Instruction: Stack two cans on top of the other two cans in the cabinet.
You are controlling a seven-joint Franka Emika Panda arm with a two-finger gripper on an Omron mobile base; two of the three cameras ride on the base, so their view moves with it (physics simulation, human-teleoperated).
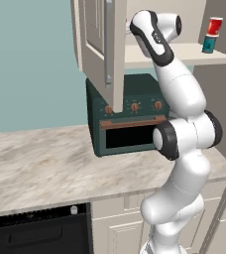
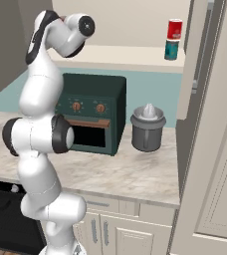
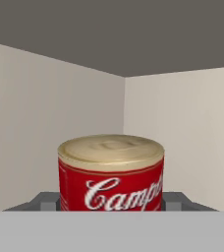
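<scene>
Cabinet (image 1: 100,44): large cream wall unit, panelled door swung open, long vertical metal handle on it; pale shelf runs toward 3 o'clock in the left base view. Interior walls and corner show behind the held can in the hand view.

Arm (image 1: 182,149): white with dark joints, rising from the lower right of the left base view, hand reaching up into the cabinet behind the door edge.

Counter (image 1: 40,163): pale marbled top over cream drawer units.

Oven (image 1: 130,119): dark green, three round knobs, copper-toned handle, standing on the counter under the shelf.

Grey jug (image 2: 148,129): lidded, on the counter just beside the oven, at its 3 o'clock in the right base view.

Stacked pair: red can (image 1: 214,26) resting upright on top of teal can (image 1: 209,44), at the far end of the shelf, touching one another.

Held red can (image 3: 111,172): upright, white script on red, pale silvery top, sitting between the two finger tips.

Gripper (image 3: 112,202): fingers (image 3: 47,201) close against both sides of the held red can, clamped on it.
</scene>
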